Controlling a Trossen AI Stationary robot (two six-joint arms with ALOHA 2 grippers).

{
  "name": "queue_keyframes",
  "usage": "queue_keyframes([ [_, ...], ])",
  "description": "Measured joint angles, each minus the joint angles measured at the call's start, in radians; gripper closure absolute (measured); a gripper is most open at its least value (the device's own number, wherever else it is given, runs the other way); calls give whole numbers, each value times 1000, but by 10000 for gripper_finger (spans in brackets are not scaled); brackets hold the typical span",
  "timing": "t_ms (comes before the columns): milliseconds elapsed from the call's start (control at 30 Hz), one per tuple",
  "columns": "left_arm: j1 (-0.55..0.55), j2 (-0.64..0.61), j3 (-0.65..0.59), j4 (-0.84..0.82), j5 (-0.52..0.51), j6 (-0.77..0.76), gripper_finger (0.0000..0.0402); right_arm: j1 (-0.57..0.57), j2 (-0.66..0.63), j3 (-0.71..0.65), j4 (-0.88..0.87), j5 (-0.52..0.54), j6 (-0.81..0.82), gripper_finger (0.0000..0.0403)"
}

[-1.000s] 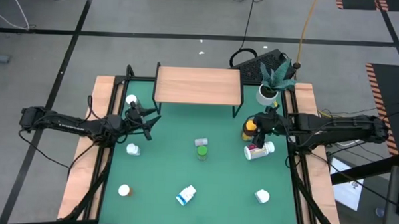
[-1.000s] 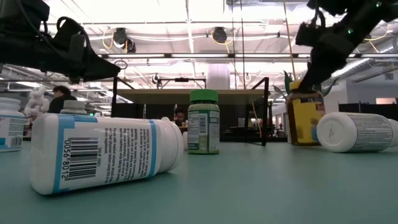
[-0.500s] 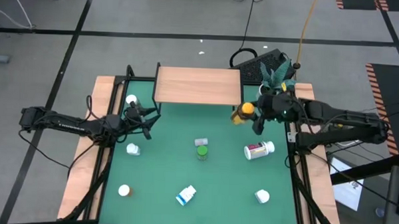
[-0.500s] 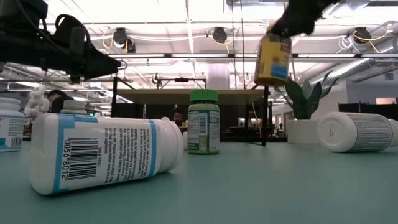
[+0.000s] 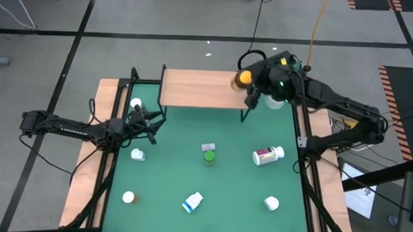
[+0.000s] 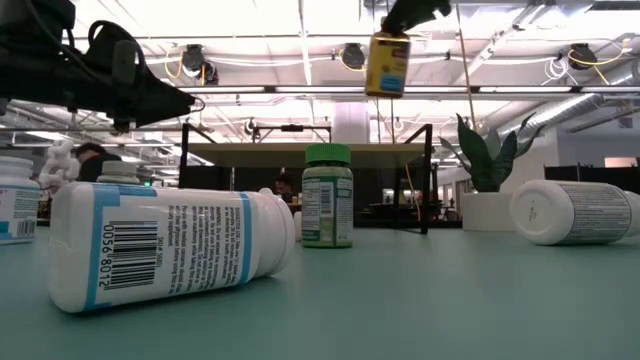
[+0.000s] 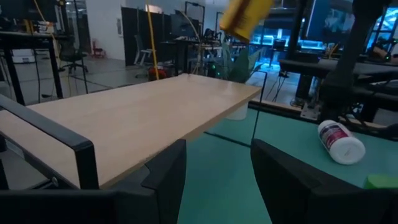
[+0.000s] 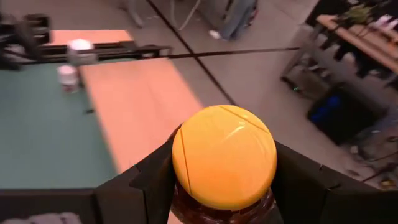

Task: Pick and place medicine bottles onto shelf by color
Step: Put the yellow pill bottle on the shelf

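Placement step: right gripper (image 5: 251,82) fingers clamped on the yellow-capped amber bottle (image 5: 243,78) above the shelf (image 5: 200,88) right end; next we lower, release; left gripper (image 5: 146,121) idles, fingers apart.

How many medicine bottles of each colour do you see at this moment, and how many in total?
Amber bottle with yellow cap, held by the right gripper over the light-wood shelf: 1
Green bottle: 1
Red-labelled white bottle, lying: 1
Blue-labelled white bottle, lying: 1
Other white-topped bottles: 5
Total: 9
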Motion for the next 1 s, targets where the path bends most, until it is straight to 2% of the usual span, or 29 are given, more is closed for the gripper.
queue_keyframes([
  [200, -2, 0, 0, -46, 0, 3, 217, -140, 119, 56, 102, -32, -105, 193],
  [333, -2, 0, 0, -47, 0, 4, 218, -250, 198, 121, 87, -157, -114, 193],
  [533, -2, 0, 0, -46, 0, 28, 218, -386, 300, 183, -27, -326, -84, 193],
  [867, -2, 0, 0, -45, 0, 49, 218, -470, 372, 185, -64, -520, -64, 190],
  [1000, -2, 0, 0, -46, 0, 47, 218, -476, 377, 186, -62, -553, -53, 170],
])
